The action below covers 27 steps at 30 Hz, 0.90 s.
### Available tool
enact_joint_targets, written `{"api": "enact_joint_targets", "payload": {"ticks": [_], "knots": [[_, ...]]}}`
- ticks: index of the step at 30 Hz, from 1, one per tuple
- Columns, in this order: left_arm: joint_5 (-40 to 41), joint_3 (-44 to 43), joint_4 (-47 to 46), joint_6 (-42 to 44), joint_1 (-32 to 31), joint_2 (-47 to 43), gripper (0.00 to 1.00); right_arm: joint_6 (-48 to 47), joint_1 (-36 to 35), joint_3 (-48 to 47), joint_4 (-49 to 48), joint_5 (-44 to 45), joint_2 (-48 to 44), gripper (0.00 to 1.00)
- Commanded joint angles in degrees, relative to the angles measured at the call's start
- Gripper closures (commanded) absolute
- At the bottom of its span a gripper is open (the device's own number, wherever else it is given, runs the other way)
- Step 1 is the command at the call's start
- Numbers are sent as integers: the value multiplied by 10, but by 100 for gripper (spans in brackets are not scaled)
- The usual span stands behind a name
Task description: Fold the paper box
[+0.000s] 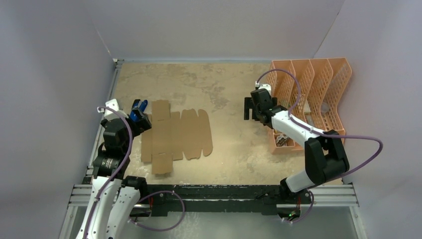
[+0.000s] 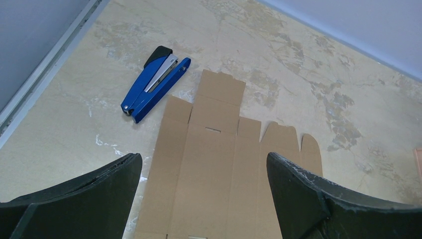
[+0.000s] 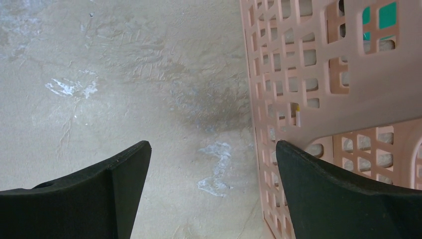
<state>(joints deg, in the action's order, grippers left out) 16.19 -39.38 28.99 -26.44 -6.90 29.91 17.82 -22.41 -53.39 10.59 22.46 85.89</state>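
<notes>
Left wrist view: left gripper (image 2: 203, 155) stands wide apart over the flat paper box (image 2: 211, 134); right gripper (image 3: 213, 144) is apart too. The thin sheet may slide toward the stapler (image 2: 154, 84) if pushed.

The paper box (image 1: 174, 135) lies flat on the left part of the table (image 1: 229, 124), low enough for a gripper to pass over it. A blue stapler (image 2: 157, 84) sits just beside its far-left corner, narrowing the lane between sheet and left wall (image 1: 50, 99). A broad stretch of bare tabletop runs from the sheet to the peach organizer (image 1: 298, 79), which stands tall along the right wall (image 1: 383, 74). The right gripper (image 3: 214, 149), jaws spread wide, hangs just beside the organizer's perforated side, with bare surface on its left. The left gripper (image 2: 204, 164), equally wide, hangs over the sheet's far-left corner.
</notes>
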Motion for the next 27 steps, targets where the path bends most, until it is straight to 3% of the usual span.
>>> {"api": "enact_joint_targets", "payload": {"ticks": [1,5,11,20,27], "knots": [[-13,9,-47,-22,-3,26,3,-5,11,-39,7,34,2,1],[-31,14,-61,-93,-3,102,3,-24,9,-60,12,-11,-13,1],[-126,17,-112,-127,-6,253,3,-68,-16,-24,-84,-217,-68,1],[-117,-35,-177,-123,-94,482,5,-74,-93,-23,-88,-230,-46,1],[-179,-82,-210,-84,-116,643,9,-57,-107,30,-95,-228,-88,1]]}}
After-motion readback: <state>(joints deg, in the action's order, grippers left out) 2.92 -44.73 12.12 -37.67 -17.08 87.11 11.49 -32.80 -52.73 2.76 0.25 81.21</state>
